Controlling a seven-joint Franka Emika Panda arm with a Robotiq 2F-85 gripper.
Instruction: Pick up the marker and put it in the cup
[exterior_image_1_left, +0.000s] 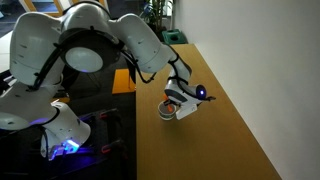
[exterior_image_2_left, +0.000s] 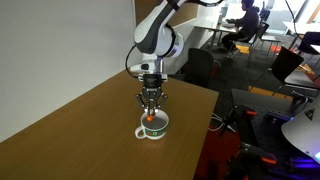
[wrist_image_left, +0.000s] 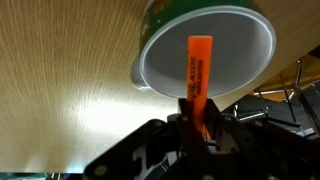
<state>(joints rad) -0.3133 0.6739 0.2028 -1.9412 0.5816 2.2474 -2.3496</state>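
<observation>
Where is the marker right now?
Wrist view: the marker sits clamped in the jaws, directly over the cup's open mouth, near the table edge.

In the wrist view the cup (wrist_image_left: 240, 55) runs off the top edge, and the lower end of the marker (wrist_image_left: 198, 70) is hidden between the dark jaws. In an exterior view the marker (exterior_image_2_left: 148, 118) is only an orange speck.
</observation>
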